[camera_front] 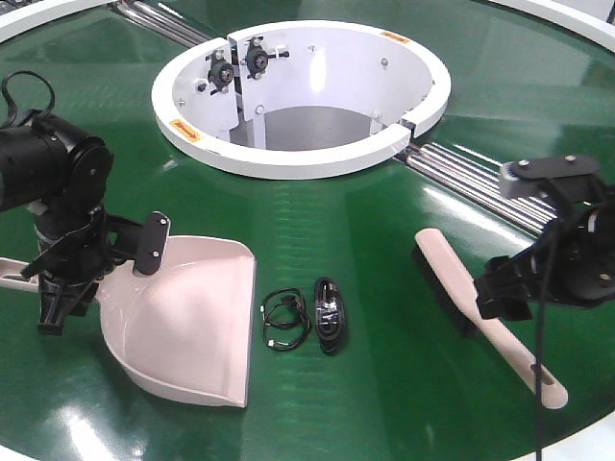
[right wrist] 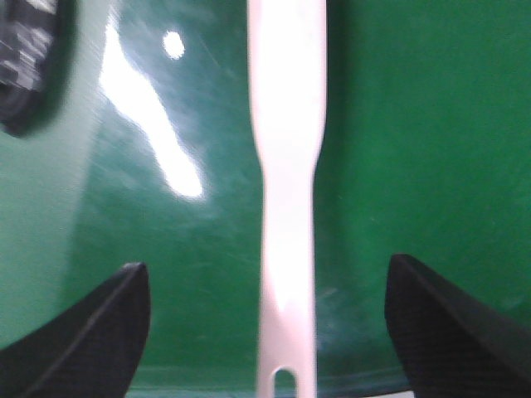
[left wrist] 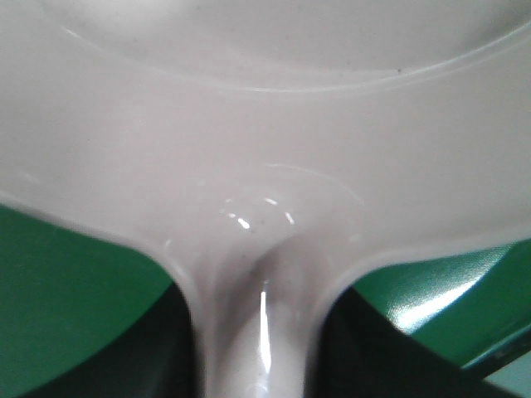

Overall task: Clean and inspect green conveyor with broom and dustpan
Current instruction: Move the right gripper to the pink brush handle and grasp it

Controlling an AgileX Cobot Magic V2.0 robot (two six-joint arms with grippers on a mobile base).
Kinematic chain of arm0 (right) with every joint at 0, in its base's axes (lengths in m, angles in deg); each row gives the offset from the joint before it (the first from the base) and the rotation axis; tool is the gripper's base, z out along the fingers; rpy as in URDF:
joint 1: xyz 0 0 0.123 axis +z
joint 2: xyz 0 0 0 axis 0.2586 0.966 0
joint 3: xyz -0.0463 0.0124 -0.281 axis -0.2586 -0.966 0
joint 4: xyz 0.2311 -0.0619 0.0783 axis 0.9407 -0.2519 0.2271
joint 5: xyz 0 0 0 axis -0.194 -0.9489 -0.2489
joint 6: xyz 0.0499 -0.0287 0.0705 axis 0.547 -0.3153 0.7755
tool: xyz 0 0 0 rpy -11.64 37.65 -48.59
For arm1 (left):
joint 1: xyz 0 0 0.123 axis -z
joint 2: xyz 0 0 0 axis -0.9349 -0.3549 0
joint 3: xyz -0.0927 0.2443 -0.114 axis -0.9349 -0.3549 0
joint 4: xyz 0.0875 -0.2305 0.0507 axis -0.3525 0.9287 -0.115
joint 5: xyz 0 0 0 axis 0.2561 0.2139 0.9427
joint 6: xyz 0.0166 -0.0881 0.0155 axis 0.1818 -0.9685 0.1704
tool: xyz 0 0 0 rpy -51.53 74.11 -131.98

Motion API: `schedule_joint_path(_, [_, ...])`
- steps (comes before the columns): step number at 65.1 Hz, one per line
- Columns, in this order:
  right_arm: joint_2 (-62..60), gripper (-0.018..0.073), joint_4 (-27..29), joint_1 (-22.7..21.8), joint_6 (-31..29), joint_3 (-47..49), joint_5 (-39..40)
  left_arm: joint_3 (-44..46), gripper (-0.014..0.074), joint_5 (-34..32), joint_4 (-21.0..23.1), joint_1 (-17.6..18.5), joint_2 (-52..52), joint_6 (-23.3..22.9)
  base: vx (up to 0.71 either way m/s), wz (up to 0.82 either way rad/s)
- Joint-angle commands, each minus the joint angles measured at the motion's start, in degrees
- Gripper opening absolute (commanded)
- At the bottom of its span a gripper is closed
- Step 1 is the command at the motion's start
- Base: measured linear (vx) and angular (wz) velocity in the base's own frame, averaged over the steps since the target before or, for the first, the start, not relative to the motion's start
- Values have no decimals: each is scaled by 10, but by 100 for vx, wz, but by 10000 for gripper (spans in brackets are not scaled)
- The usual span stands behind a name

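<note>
Right wrist view showed right gripper [right wrist: 270,332] spread wide astride broom [right wrist: 286,124] handle; left gripper [left wrist: 261,356] clamped dustpan [left wrist: 265,124] handle, scoop at twelve o'clock.

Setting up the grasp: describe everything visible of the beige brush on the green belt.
The long flat beige plastic hand brush lies on the glossy dark-green conveyor belt, right of centre, head toward the far side. Black bristles show along the head's left edge; the handle narrows, then ends in a slotted hole. The open right end effector straddles the handle, neither finger touching it.
</note>
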Motion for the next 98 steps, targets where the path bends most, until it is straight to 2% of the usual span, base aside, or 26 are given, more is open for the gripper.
schedule_joint_path(1, [32,553,-29,0,7,34,-12,16,-6,29,-12,4,26,-1,0,0])
schedule_joint_path(24, [151,530,-33,0,2,64,-24,16,-8,29,-12,4,26,-1,0,0])
schedule_joint_path(39, [197,470,-33,0,9,91,-29,16,-6,29,-12,4,26,-1,0,0])
schedule_joint_path(59, [222,295,-33,0,9,103,-45,16,-6,29,-12,4,26,-1,0,0])
schedule_joint_path(81, [217,-16,-25,0,13,103,-50,16,-6,29,-12,4,26,-1,0,0])
schedule_joint_path(90, [194,-8,-24,8,43,103,-54,16,-6,29,-12,4,26,-1,0,0])
schedule_joint_path(98, [165,-6,-34,35,84,103,-77,16,-6,29,-12,4,26,-1,0,0])
